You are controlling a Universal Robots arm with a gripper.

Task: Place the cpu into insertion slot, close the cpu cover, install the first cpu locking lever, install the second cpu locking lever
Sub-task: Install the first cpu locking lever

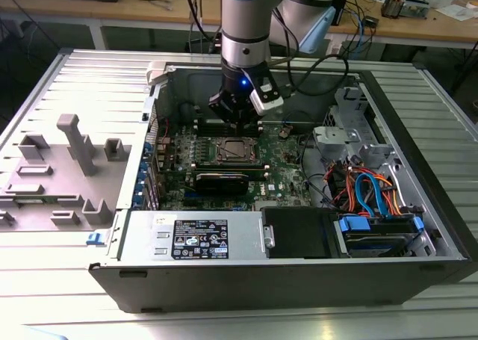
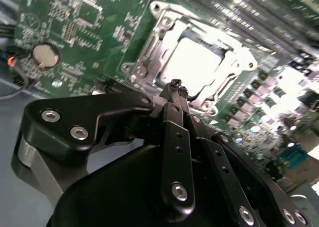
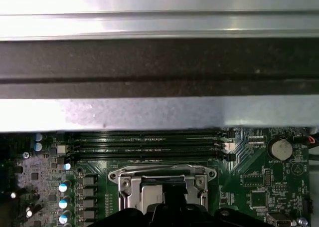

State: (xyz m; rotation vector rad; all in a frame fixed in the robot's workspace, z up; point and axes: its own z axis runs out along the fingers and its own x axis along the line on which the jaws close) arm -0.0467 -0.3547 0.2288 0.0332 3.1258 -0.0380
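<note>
The gripper [image 2: 175, 85] looks pinched together with nothing between its tips, hovering just above the cpu cover [image 2: 149, 42]. That frame lies flat over the cpu [image 2: 192, 62], seemingly seated in the insertion slot.

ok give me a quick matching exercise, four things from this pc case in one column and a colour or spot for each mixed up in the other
Things:
1. cpu
2. gripper
3. coin cell battery
4. cables

Descriptions:
A. round and silver, on the green motherboard
B. blue and orange, by the drive bay at the exterior view's right
C. black, poised just above the socket
D. flat pale metal square, framed by the cpu cover

Pairs: 1-D, 2-C, 3-A, 4-B
</note>
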